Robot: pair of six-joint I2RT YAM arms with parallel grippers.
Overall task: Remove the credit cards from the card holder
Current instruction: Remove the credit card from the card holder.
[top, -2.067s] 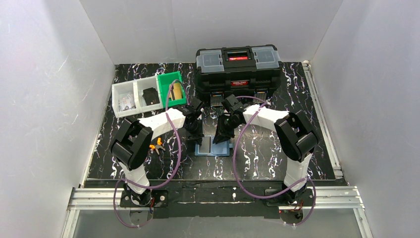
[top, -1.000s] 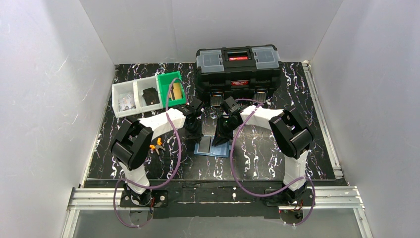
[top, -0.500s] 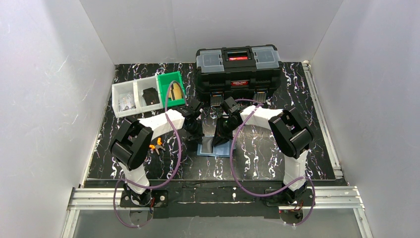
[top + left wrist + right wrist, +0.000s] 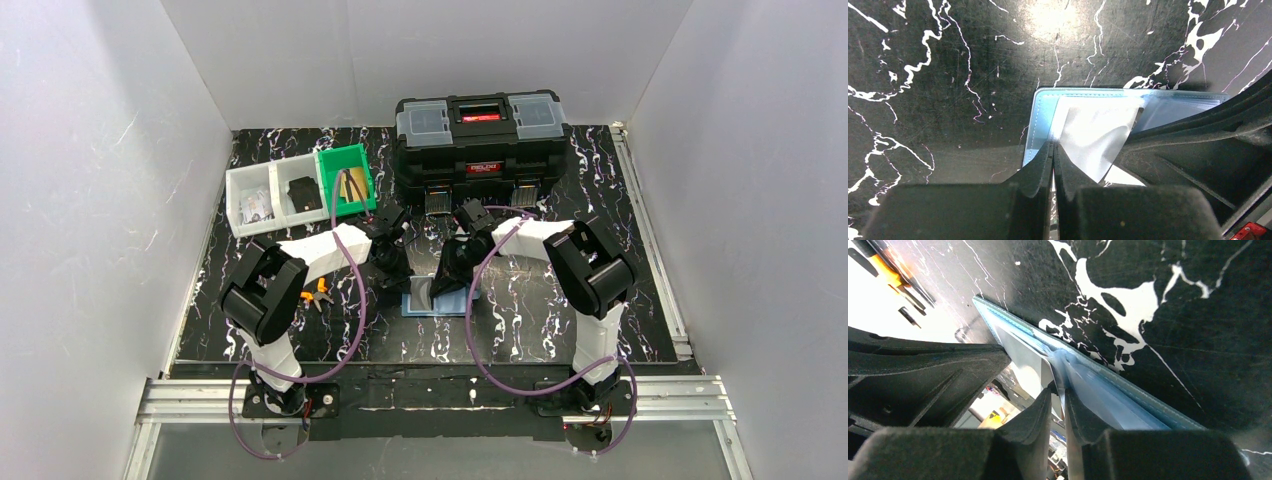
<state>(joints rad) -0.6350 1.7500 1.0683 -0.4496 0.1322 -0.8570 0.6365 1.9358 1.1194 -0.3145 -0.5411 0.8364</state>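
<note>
Near the middle of the black, white-veined bench, between the two arms, lies the small teal-blue folding card holder, opened with its light blue inside facing up. The left pincer is fully closed. Its tips meet at the edge of a glossy grey flat panel on the card holder; I cannot tell whether that panel is pinched or whether it is a card. The right pincer is still part open around a thin pale-blue flap of the card holder, raised off the rest. At the back stand a black plastic toolbox and a green plastic bin.
</note>
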